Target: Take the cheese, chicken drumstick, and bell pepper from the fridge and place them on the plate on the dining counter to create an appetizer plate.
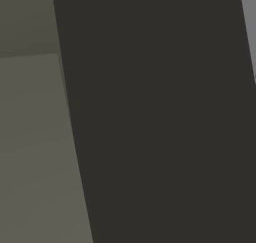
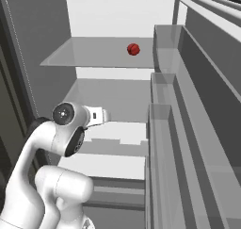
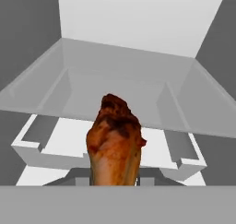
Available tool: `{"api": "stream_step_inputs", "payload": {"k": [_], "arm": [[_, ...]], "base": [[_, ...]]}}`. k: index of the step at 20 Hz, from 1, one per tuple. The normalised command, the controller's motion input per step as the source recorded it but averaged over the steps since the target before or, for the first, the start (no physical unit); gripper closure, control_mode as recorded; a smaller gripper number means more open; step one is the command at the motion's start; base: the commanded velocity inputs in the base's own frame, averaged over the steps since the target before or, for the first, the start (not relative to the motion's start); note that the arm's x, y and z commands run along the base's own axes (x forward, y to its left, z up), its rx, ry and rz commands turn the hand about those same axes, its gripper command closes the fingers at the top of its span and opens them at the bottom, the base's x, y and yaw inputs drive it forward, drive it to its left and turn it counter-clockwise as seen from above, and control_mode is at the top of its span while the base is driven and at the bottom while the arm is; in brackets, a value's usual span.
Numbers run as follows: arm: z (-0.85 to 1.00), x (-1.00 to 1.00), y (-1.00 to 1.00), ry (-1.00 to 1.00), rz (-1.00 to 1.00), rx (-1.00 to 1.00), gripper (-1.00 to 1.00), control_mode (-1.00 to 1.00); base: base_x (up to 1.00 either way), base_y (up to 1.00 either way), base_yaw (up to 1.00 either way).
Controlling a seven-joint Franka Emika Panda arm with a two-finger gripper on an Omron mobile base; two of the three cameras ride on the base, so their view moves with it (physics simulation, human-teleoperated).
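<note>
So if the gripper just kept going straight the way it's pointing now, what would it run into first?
The gripper is shut on the chicken drumstick, which leads. Straight ahead lies a glass shelf inside the fridge, so the drumstick's tip would likely meet the shelf's front edge first, though depth is hard to judge here.

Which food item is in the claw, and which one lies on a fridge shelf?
The brown drumstick is in the claw; the red pepper sits on the upper shelf.

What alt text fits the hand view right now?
A brown-orange drumstick rises from the bottom centre, close to the camera. Behind it are the fridge's white interior, a clear glass shelf and a white drawer below.
</note>
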Motion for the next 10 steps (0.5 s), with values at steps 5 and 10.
{"api": "stream_step_inputs", "payload": {"k": [5,10], "arm": [[0.59,-0.20,0.00,0.02,0.00,0.00,1.00,-1.00],[0.26,-0.53,0.00,0.00,0.00,0.00,1.00,-1.00]], "base": [[0.00,0.00,0.00],[0.00,0.00,0.00]]}}
